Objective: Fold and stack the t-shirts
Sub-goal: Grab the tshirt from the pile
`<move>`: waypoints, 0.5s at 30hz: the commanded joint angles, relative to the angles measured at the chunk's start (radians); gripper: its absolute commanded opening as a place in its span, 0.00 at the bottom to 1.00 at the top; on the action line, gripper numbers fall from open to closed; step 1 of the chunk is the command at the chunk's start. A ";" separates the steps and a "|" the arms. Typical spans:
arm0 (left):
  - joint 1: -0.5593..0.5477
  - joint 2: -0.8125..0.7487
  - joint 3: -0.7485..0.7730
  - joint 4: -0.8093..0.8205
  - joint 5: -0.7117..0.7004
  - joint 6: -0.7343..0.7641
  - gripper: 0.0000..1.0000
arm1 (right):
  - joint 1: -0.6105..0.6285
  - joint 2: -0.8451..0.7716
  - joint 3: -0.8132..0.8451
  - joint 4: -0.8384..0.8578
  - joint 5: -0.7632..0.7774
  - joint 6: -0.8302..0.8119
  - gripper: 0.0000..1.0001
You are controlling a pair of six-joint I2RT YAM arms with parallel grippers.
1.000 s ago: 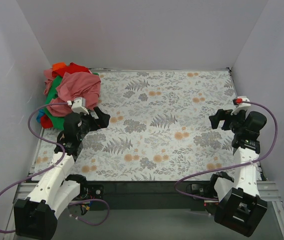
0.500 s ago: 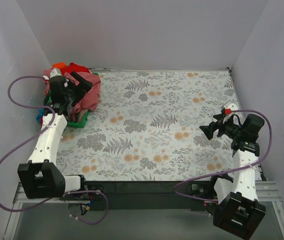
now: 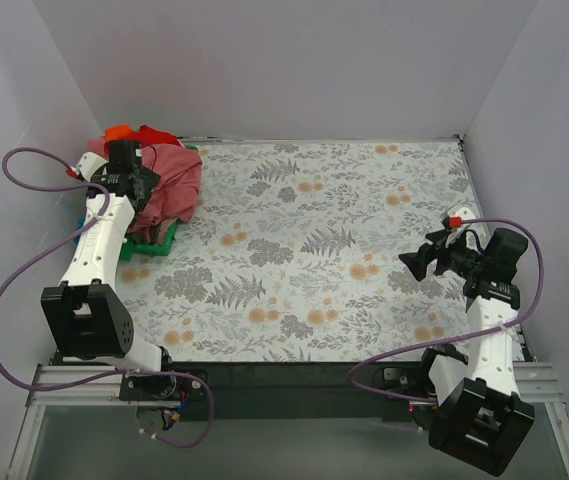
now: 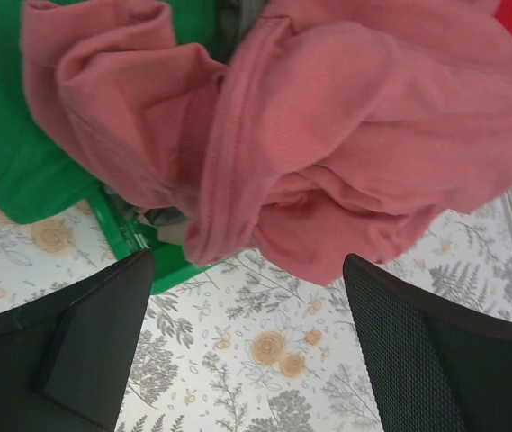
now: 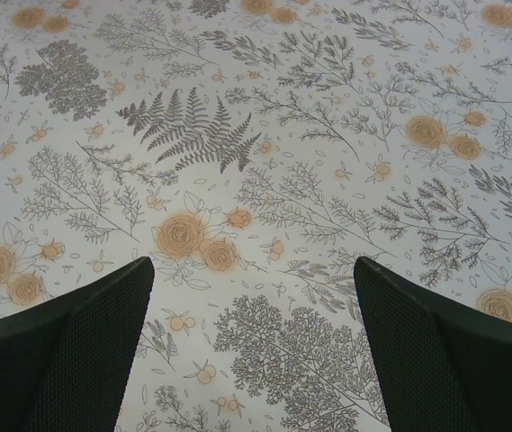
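Hovering open, the left pincer has the pink tee bunched straight ahead. Right pincer, also open, is well apart across the counter.

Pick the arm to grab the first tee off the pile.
Left: the left gripper, open, hovers over the salmon-pink tee. The right gripper, also open, faces only floral cover, far from it.

I can read no text, number or brand in any of my views. The crumpled salmon-pink cotton t-shirt shows only plain cloth, and the floral-patterned table cover carries just printed ferns and orange blossoms.
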 commanded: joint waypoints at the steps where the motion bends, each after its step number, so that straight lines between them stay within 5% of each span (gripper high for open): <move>1: 0.003 -0.010 0.038 -0.081 -0.153 -0.037 0.85 | 0.004 0.002 0.028 -0.004 -0.010 -0.007 0.98; 5: 0.002 0.021 0.047 -0.083 -0.198 -0.034 0.83 | 0.005 0.005 0.028 -0.004 -0.007 -0.006 0.98; 9: 0.006 0.090 0.079 -0.055 -0.181 -0.015 0.71 | 0.004 0.014 0.030 -0.004 -0.010 -0.003 0.98; 12: 0.011 0.147 0.114 -0.034 -0.160 0.021 0.43 | 0.004 0.012 0.032 -0.007 -0.009 -0.003 0.98; 13: 0.011 0.158 0.119 -0.023 -0.155 0.036 0.30 | 0.004 0.012 0.032 -0.009 -0.007 -0.003 0.98; 14: 0.011 0.155 0.125 0.004 -0.146 0.092 0.06 | 0.004 0.012 0.032 -0.009 -0.006 -0.003 0.98; 15: 0.012 0.150 0.134 0.027 -0.090 0.135 0.00 | 0.004 0.014 0.032 -0.009 -0.006 -0.003 0.98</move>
